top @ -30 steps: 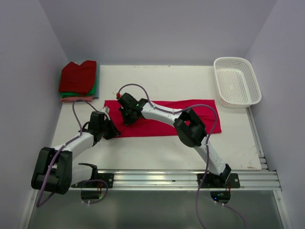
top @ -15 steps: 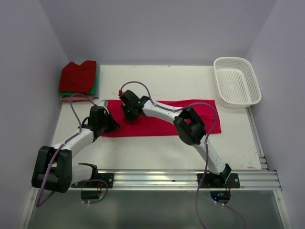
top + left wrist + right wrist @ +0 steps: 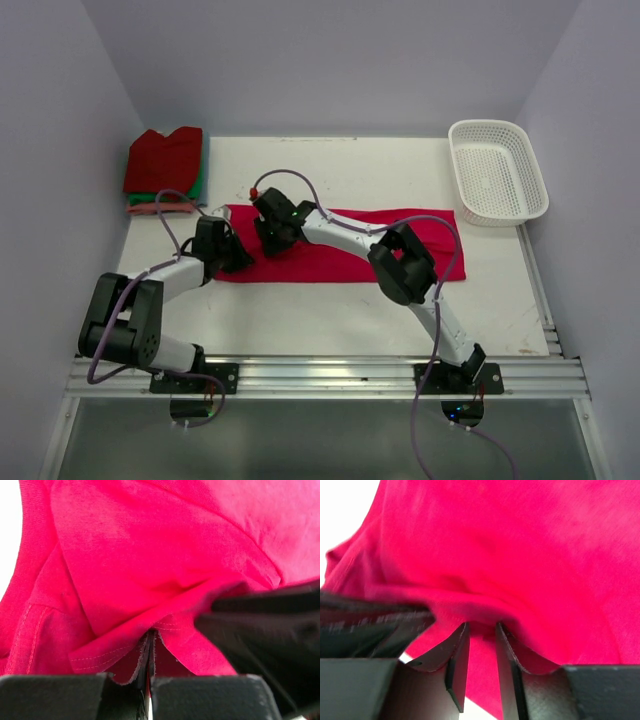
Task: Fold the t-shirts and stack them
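Observation:
The crimson-pink t-shirt (image 3: 340, 245) lies as a long folded strip across the middle of the table. My left gripper (image 3: 240, 260) is at its left end, shut on a hem of the cloth (image 3: 100, 580), with the jaws pressed together in the left wrist view (image 3: 149, 647). My right gripper (image 3: 272, 240) is just beside it on the strip's upper left part. Its jaws stand narrowly apart with a fold of the shirt (image 3: 520, 555) bunched at the tips (image 3: 481, 627). A stack of folded t-shirts (image 3: 163, 160), dark red over green and salmon, sits at the back left.
A white lattice basket (image 3: 465, 135) stands at the back right corner. The two grippers are close together, each showing black in the other's wrist view. Bare table (image 3: 330, 175) lies behind the strip. Walls close in on the left, the right and the back.
My left gripper moved toward the back at the shirt's left end. The right gripper shifted slightly toward the back. The strip's left end drew a little toward the back.

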Robot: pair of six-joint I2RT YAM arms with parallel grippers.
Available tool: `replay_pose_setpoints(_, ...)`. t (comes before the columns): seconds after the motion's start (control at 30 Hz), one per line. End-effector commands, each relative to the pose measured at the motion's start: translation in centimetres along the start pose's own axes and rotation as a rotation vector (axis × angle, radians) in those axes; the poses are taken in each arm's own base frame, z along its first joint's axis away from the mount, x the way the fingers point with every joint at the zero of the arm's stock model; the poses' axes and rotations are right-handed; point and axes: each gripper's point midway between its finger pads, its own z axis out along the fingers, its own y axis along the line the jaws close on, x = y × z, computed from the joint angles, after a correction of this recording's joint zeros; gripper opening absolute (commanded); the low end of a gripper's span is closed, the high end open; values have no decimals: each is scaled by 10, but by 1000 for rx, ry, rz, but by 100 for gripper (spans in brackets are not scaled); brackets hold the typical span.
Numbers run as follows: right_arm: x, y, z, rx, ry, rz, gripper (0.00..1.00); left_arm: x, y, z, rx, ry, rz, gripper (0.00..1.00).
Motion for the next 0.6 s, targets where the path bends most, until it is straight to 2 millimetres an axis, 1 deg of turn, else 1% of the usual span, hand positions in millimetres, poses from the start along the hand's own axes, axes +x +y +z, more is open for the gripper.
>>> replay_pose_setpoints(0.0, -24, 4, -37, -11, -71, -24, 32, -21, -4, 12, 6, -60, 14, 0)
replay_pose_setpoints(0.07, -28, 2, -45, 0, -91, -24, 34, -18, -3, 17, 4, -51, 8, 0)
replay_pose_setpoints(0.1, -23, 0, -45, 5, -84, -27, 34, -17, -3, 18, 7, -49, 8, 0)
replay_pose_setpoints(0.13, -25, 0, -49, 4, -91, -27, 34, -16, -2, 20, 5, -43, 6, 0)
replay_pose_setpoints(0.27, -25, -6, -52, 33, -98, -40, 34, -15, -3, 21, 15, -40, 2, 0)
replay_pose_setpoints(0.33, -26, -9, -51, 50, -100, -55, 34, -13, -5, 20, 25, -35, -1, 0)
replay_pose_setpoints(0.4, -28, -14, -45, 76, -96, -69, 34, -12, -6, 19, 33, -33, -2, 0)
replay_pose_setpoints(0.47, -33, -16, -41, 90, -96, -77, 34, -11, -6, 18, 38, -32, -4, 0)
replay_pose_setpoints(0.5, -29, -20, -32, 104, -77, -83, 33, -11, -7, 18, 41, -31, -4, 0)
replay_pose_setpoints(0.53, -28, -22, -28, 109, -67, -82, 33, -10, -7, 17, 43, -31, -4, 0)
replay_pose_setpoints(0.57, -31, -24, -28, 114, -69, -80, 33, -9, -6, 17, 42, -28, -4, 0)
